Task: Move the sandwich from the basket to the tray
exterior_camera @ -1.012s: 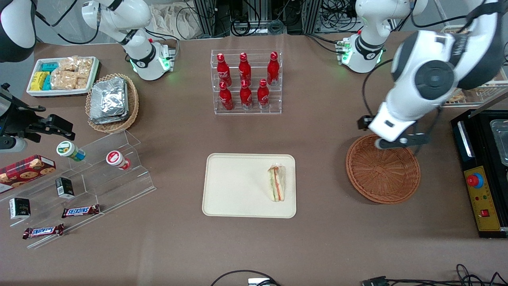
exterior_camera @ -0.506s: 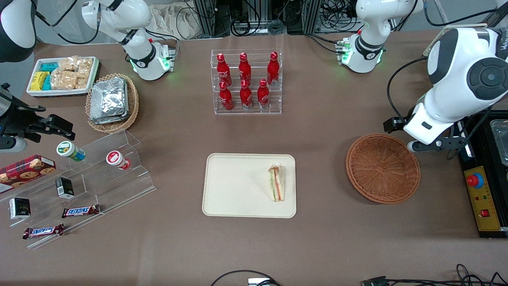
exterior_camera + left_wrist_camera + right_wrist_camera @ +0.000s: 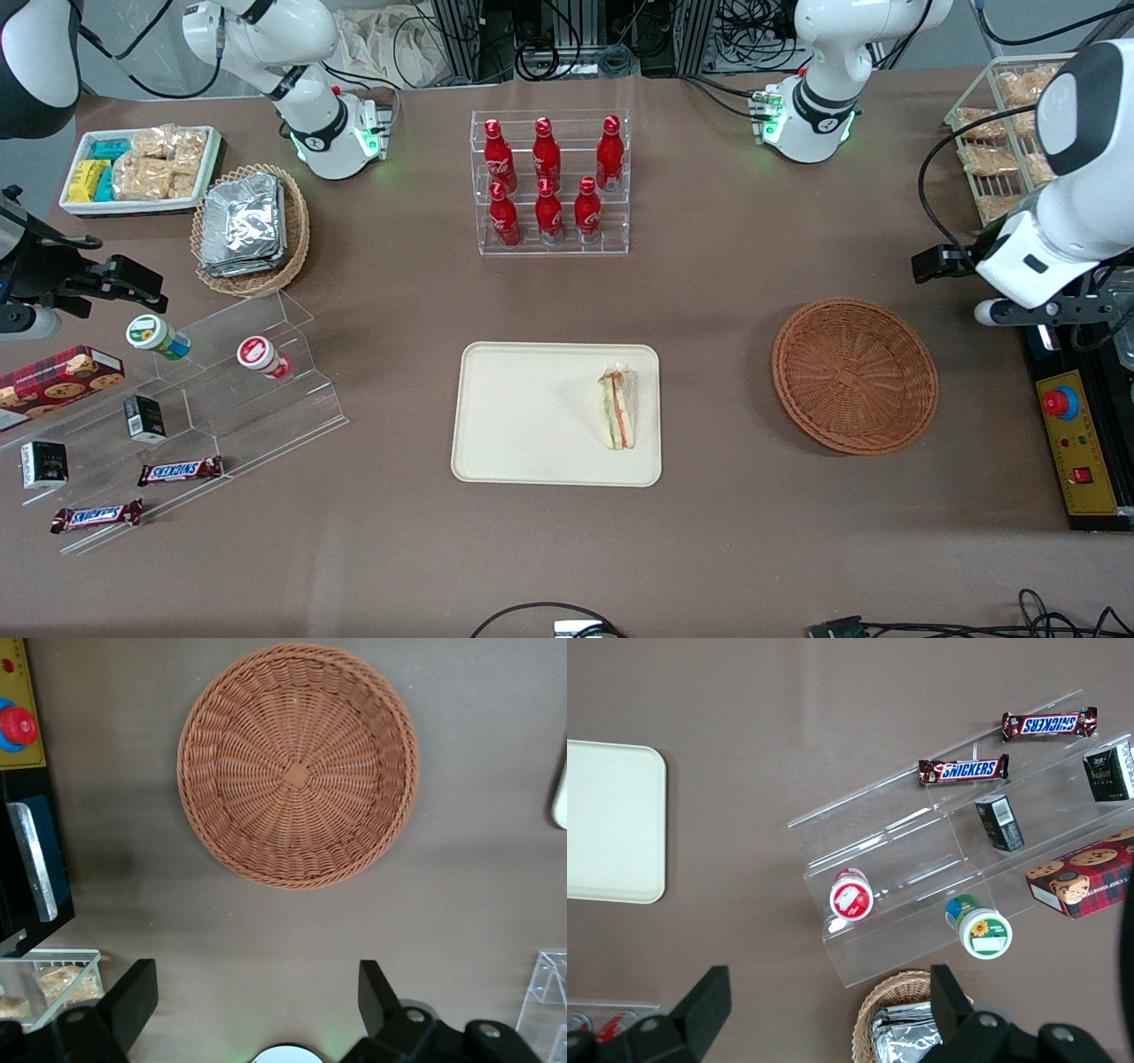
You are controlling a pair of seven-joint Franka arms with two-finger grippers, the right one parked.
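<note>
The sandwich [image 3: 618, 408] lay on the tray [image 3: 514, 416], the basket [image 3: 855, 375] empty; gripper [image 3: 257, 997] hung above the surface near the basket, jaws spread, holding nothing; wedge judged light, soft, wrap slippery; best held gently across the bread faces.

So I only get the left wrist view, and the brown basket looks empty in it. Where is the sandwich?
Observer: The sandwich lies on the cream tray, by the tray's edge nearest the basket.
Operator: And where does the gripper hang?
Observer: The gripper hangs beside the basket, over the edge of the black control box.
Operator: Anything else on the tray?
Observer: No, only the sandwich.
</note>
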